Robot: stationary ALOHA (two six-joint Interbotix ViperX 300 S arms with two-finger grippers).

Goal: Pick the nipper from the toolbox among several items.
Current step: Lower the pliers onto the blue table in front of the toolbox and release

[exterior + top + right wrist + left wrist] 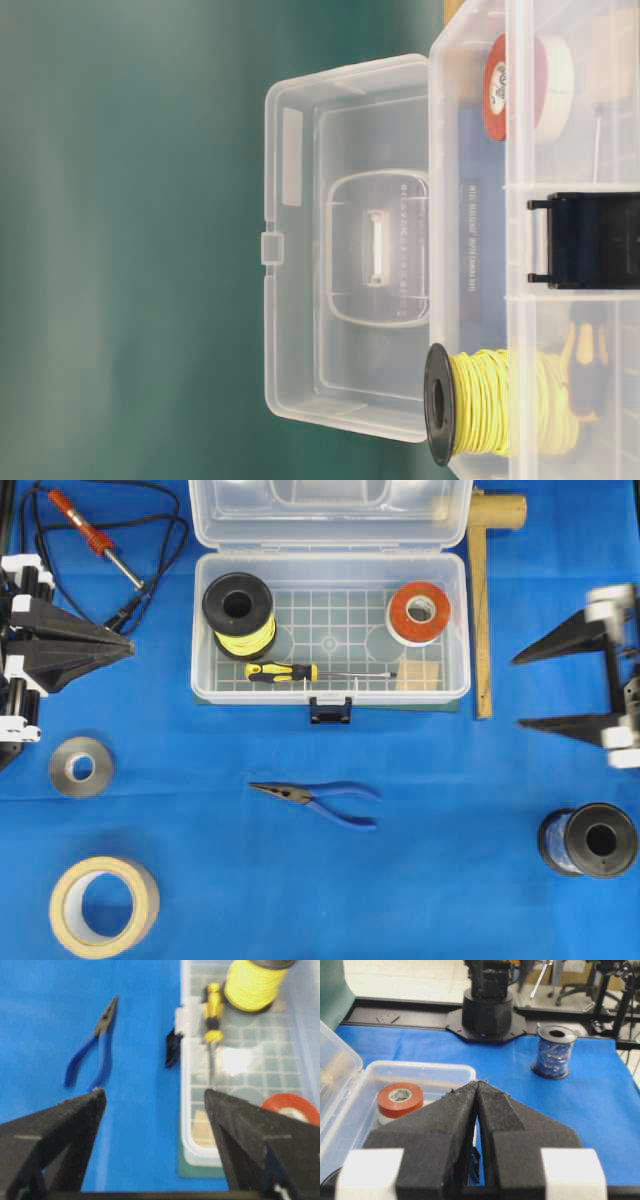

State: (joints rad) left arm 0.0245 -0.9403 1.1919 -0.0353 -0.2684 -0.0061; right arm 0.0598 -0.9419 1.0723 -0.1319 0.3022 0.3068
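Observation:
The nipper (315, 800), with blue handles and dark thin jaws, lies on the blue cloth in front of the open clear toolbox (458, 630), outside it. It also shows in the right wrist view (95, 1050). The box holds a yellow wire spool (238, 615), a red-and-white tape roll (418, 612), a yellow-and-black screwdriver (285, 672) and a wooden block (420, 675). My left gripper (130, 648) is shut and empty at the far left (479, 1082). My right gripper (518, 692) is open and empty, right of the box (155, 1092).
A soldering iron (95, 535) with its cable lies at the back left. A grey tape roll (82, 767) and a masking tape roll (103, 905) lie at the front left. A blue wire spool (590, 840) stands at the front right. A wooden T-piece (485, 600) lies right of the box.

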